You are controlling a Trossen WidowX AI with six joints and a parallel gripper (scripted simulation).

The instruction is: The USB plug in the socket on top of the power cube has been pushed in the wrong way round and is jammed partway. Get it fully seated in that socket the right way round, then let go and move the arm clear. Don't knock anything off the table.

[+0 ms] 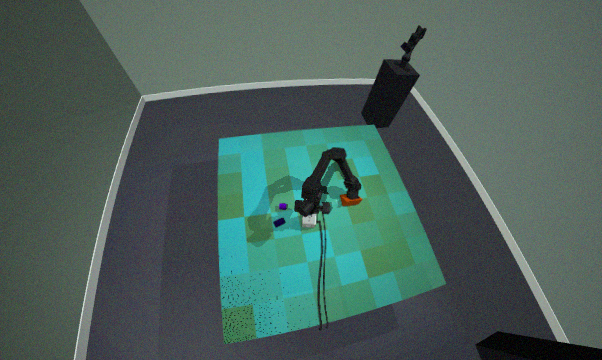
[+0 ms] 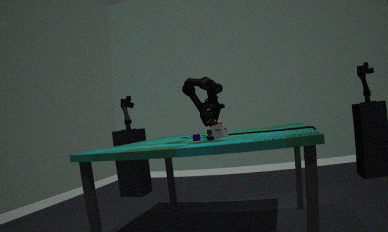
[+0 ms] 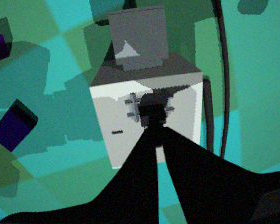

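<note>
The white power cube (image 1: pixel 309 222) (image 2: pixel 220 131) (image 3: pixel 120 123) stands on the checkered table near the middle. A small dark USB plug (image 3: pixel 153 106) sticks in the socket on its top face. My gripper (image 1: pixel 308 210) (image 2: pixel 214 124) (image 3: pixel 156 135) points down onto the cube's top, and its fingers are shut on the plug. The fingertips hide most of the plug, so I cannot tell its depth or orientation.
A grey block (image 3: pixel 139 35) with a black cable (image 3: pixel 219 36) (image 1: pixel 322 270) sits against the cube's far side. A purple cube (image 1: pixel 282 206) (image 2: pixel 196 137) and a dark blue block (image 1: pixel 279 222) (image 3: pixel 14 124) lie left of the cube. The arm's orange base (image 1: pixel 351 200) is on the right.
</note>
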